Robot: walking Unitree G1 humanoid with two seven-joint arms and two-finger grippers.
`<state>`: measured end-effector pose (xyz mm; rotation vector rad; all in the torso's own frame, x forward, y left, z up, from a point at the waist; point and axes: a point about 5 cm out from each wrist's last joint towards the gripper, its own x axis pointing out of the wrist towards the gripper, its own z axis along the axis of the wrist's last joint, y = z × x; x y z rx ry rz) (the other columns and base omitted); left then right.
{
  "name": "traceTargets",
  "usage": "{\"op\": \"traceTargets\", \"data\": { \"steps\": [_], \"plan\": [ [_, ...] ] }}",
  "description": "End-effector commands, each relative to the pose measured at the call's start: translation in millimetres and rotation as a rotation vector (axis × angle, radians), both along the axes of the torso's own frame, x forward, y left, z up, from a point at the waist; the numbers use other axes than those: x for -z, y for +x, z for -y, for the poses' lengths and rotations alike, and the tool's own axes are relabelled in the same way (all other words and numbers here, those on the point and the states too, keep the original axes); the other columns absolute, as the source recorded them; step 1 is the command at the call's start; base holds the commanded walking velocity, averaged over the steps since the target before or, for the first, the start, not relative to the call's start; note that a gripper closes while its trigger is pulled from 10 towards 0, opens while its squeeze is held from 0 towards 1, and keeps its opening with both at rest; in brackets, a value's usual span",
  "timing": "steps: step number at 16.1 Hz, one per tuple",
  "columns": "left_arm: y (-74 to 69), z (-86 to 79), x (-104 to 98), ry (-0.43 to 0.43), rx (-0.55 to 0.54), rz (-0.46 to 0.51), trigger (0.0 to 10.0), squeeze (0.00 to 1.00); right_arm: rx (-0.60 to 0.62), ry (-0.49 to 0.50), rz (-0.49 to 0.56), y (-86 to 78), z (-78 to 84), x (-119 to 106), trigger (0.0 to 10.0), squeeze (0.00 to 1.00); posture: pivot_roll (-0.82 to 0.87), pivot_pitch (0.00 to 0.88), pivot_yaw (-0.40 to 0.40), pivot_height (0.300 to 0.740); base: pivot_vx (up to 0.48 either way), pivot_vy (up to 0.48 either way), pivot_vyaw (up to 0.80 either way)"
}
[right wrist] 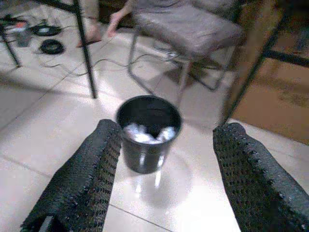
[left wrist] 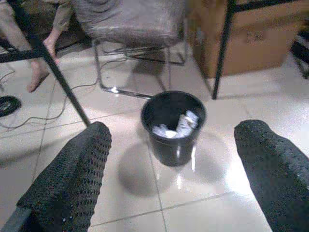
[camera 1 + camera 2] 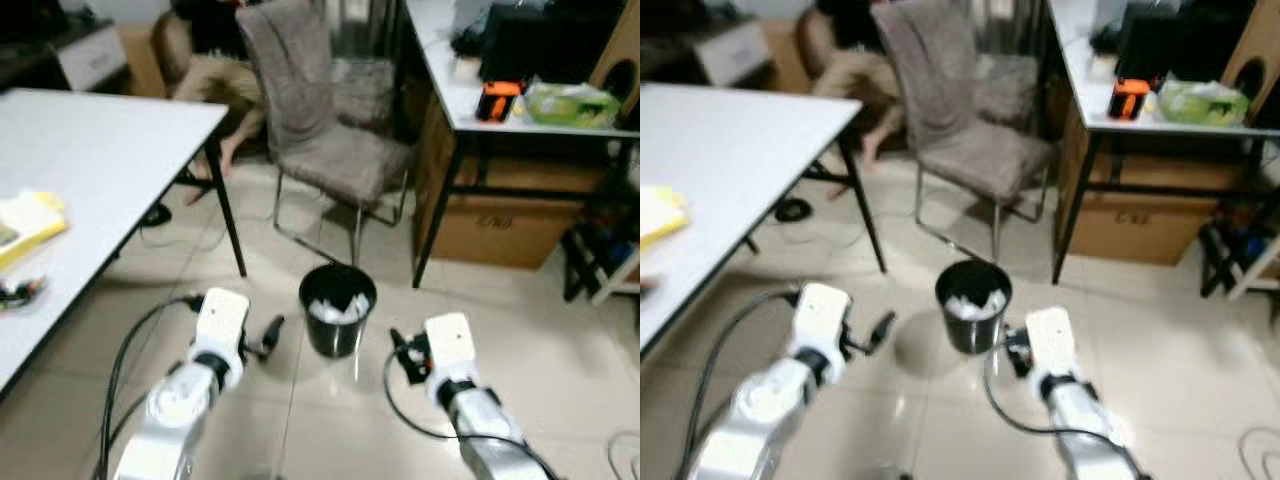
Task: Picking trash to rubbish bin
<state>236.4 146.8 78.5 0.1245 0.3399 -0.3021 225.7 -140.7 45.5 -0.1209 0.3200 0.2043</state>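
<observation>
A small black rubbish bin (image 3: pixel 338 309) stands on the tiled floor before me, with crumpled white paper (image 3: pixel 337 308) inside. The left wrist view looks down on the same bin (image 2: pixel 173 126) and so does the right wrist view, bin (image 1: pixel 148 132). My left gripper (image 3: pixel 273 333) hangs just left of the bin, open and empty. Just right of the bin is my right gripper (image 3: pixel 397 345), also open, with nothing between its fingers.
A white table (image 3: pixel 90 160) with a yellow item (image 3: pixel 28 225) is at my left. A grey chair (image 3: pixel 320 120) stands behind the bin, and a person's legs (image 3: pixel 215 90) show beyond it. A desk (image 3: pixel 470 100) over a cardboard box (image 3: pixel 500 225) is at the right.
</observation>
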Motion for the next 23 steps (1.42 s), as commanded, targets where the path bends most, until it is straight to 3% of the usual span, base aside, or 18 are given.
{"op": "traceTargets", "data": {
  "steps": [1, 10, 11, 14, 18, 23],
  "plan": [
    [3.2, -2.7, -5.7, 0.017, -0.007, 0.019, 10.0, 0.00, 0.000, -0.001, 0.014, 2.3, -0.6, -2.5, 10.0, 0.00, 0.00, 0.000, -0.001, 0.740, -0.285, 0.000, 0.00],
    [1.0, -6.4, -5.2, 0.020, -0.031, 0.025, 10.0, 0.00, -0.005, 0.008, 0.022, 1.2, -1.6, -2.3, 10.0, 0.00, 0.00, 0.000, -0.005, 0.740, -0.285, 0.000, 0.00],
    [1.9, -9.5, -7.1, 0.028, -0.059, 0.050, 10.0, 0.00, -0.011, 0.021, 0.029, 2.2, -2.9, -4.2, 10.0, 0.00, 0.00, 0.000, -0.006, 0.740, 0.000, 0.000, 0.00],
    [8.9, -21.4, -32.9, 0.055, -0.193, 0.258, 10.0, 0.00, -0.052, -0.045, 0.121, 14.1, -7.5, -22.4, 10.0, 0.00, 0.01, 0.000, -0.011, 0.740, 0.000, 0.000, 0.00],
    [11.4, -22.5, -50.5, 0.092, -0.188, 0.349, 10.0, 0.00, -0.129, -0.012, 0.248, 26.9, -20.5, -57.0, 10.0, 0.00, 0.02, 0.000, -0.023, 0.740, 0.000, 0.000, 0.60],
    [20.0, -22.3, -69.6, 0.082, -0.198, 0.411, 10.0, 0.00, -0.129, -0.011, 0.271, 35.2, -20.6, -64.5, 10.0, 0.00, 0.03, 0.000, -0.038, 0.740, 0.171, 0.000, 0.80]
  ]
}}
